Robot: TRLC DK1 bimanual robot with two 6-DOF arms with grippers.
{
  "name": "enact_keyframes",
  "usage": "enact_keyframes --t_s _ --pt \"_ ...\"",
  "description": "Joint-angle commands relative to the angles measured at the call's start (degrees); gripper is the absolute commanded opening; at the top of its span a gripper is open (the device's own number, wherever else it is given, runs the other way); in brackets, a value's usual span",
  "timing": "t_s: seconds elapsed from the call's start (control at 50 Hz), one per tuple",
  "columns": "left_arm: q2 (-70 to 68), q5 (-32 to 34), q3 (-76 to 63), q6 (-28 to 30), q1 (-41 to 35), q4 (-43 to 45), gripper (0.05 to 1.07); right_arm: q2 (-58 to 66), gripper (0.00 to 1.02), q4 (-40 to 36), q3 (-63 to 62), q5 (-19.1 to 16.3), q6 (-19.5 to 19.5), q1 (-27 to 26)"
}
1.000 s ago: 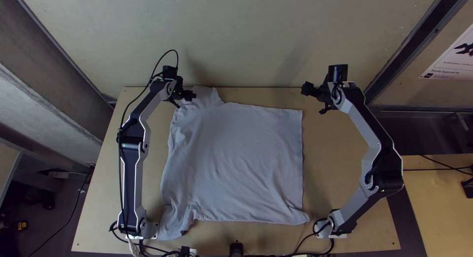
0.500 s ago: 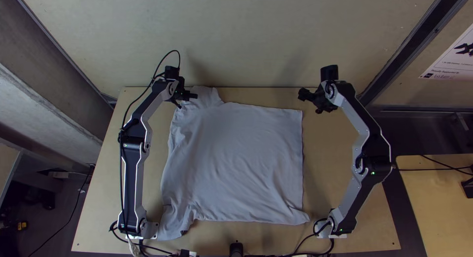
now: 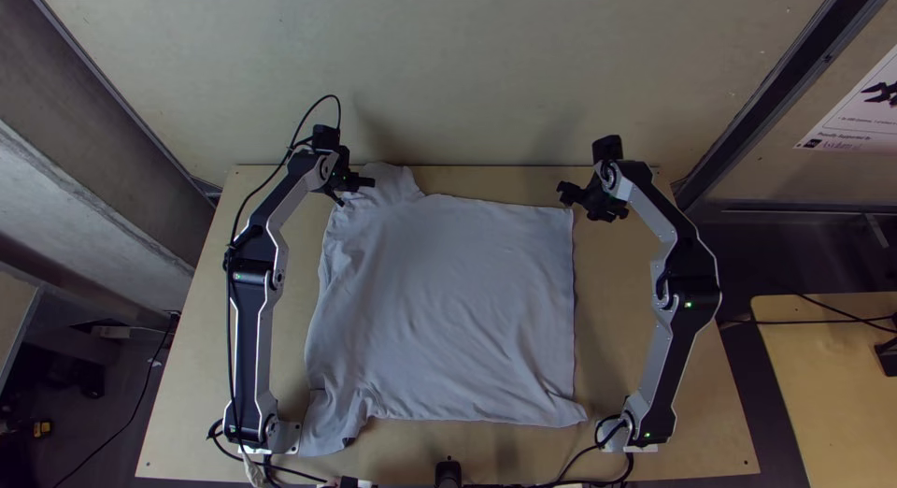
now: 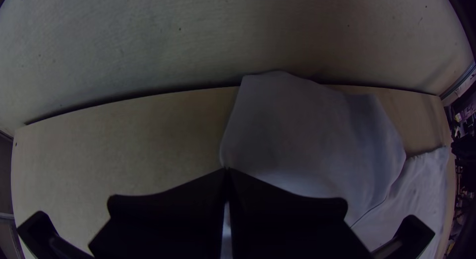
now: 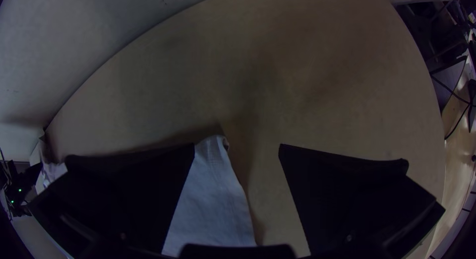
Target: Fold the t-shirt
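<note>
The light grey t-shirt (image 3: 448, 310) lies spread on the table, one sleeve at the back left and another at the front left, its straight hem on the right. At the outer edge of the back sleeve is my left gripper (image 3: 358, 183). In the left wrist view, the fingertips of my left gripper (image 4: 226, 170) meet at the edge of the t-shirt (image 4: 307, 135), pinching it. My right gripper (image 3: 587, 206) is by the back right hem corner. Wide apart in the right wrist view, the fingers of my right gripper (image 5: 237, 146) flank the corner of the t-shirt (image 5: 213, 199), holding nothing.
Bare wooden table (image 3: 635, 348) lies to the right of the t-shirt, with a strip along its back edge. A pale wall panel (image 3: 467, 67) stands behind the table. Cables (image 3: 280, 469) run along the front edge near the arm bases.
My right gripper has moved down, closer to the hem corner. The left arm has shifted barely, and the t-shirt lies as before.
</note>
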Motion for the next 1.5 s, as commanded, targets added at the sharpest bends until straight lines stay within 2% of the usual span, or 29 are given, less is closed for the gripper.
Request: enact_keyframes --t_s 0.0,0.12,0.22,0.3,0.36,0.38,0.78,1.18,1.48 --pt "-2.53 -0.03 0.21 -0.94 -0.18 -1.4 0.08 3.3 0.63 -1.9 2.93 -0.2 1.36 0.79" --pt "-2.53 -0.03 0.21 -1.03 -0.09 -1.58 0.08 5.41 0.58 -1.9 3.73 -0.29 1.01 1.05" --pt "-2.62 -0.03 -0.05 -1.03 0.09 -1.67 0.08 7.26 0.49 -2.34 4.96 -0.29 1.01 1.4" --pt "-2.79 -0.03 -0.23 -1.12 0.09 -2.19 0.08 8.23 0.29 -2.42 5.75 -0.29 0.84 1.67" --pt "-2.97 -0.03 -0.23 -1.03 0.09 -2.46 0.08 8.58 0.06 -2.42 6.27 -0.29 0.13 1.75" --pt "-3.06 -0.03 -0.32 -1.12 0.09 -2.46 0.08 8.75 0.02 -2.42 6.45 -0.29 -0.31 1.75" --pt "-8.59 0.59 -0.49 -4.28 -0.09 -2.37 0.08 6.64 0.02 -1.28 11.81 0.32 -0.57 1.4" --pt "-7.63 0.59 -0.14 -5.69 1.32 5.98 0.08 12.97 0.02 -1.28 28.07 0.41 -2.07 -0.44" --pt "-5.6 0.5 1.09 -5.51 2.11 13.28 0.08 14.29 0.02 2.06 29.57 0.5 -2.86 -0.36"
